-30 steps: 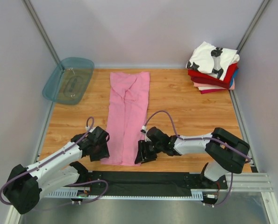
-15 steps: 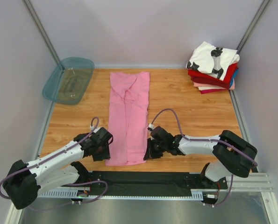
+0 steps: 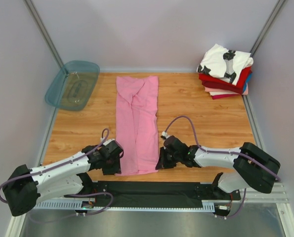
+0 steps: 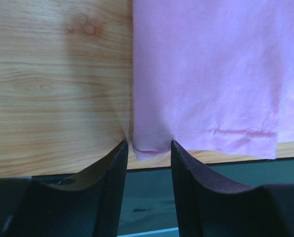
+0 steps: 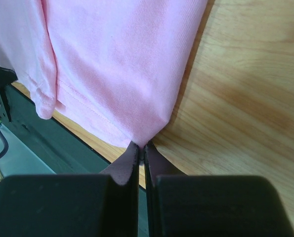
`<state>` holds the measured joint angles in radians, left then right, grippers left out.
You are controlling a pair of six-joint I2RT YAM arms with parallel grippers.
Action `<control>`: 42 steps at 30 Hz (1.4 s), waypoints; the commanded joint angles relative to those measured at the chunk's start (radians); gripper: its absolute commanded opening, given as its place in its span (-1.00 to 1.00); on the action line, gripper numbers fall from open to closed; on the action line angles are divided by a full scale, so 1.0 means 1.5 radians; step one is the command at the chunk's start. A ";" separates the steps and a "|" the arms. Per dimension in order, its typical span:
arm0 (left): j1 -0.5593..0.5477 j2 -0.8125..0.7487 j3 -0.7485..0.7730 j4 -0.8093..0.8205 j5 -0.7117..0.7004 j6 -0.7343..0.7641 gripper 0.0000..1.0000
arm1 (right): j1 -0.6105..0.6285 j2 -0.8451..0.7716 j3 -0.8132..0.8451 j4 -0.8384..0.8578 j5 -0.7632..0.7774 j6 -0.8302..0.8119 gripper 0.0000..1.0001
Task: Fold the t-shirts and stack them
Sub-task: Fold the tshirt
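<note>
Jaws cannot be read from overhead, where the left gripper (image 3: pixel 116 165) and right gripper (image 3: pixel 160 163) flank the near hem of the pink t-shirt (image 3: pixel 137 118), a long strip on the wooden table (image 3: pixel 201 113). Folded t-shirts (image 3: pixel 225 71) sit stacked far right, a teal tray (image 3: pixel 72 84) far left, pale walls (image 3: pixel 151 29) around. Left wrist: jaws spread, the hem corner between them. Right wrist: jaws pressed together, pinching the other corner.

pink t-shirt (image 3: pixel 137 123): long folded strip, flat, centre-left | folded t-shirts (image 3: pixel 225 71): stacked, far-right corner
</note>
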<state>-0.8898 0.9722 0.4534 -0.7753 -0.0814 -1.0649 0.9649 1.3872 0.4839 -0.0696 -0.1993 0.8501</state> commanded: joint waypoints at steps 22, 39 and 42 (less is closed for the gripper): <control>-0.071 -0.160 0.041 -0.110 -0.033 -0.061 -1.00 | 0.044 -0.245 -0.026 -0.318 0.108 0.045 -0.99; -0.068 -0.029 0.247 -0.112 -0.119 0.009 -1.00 | 0.008 -0.176 0.174 -0.420 0.241 -0.073 -0.99; -0.058 0.005 0.282 -0.121 -0.145 0.031 -1.00 | -0.028 -0.151 0.203 -0.414 0.239 -0.113 -0.99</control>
<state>-0.9920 0.9409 0.8200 -0.9184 -0.2237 -1.0752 0.9653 1.1389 0.7303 -0.6701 0.1081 0.7662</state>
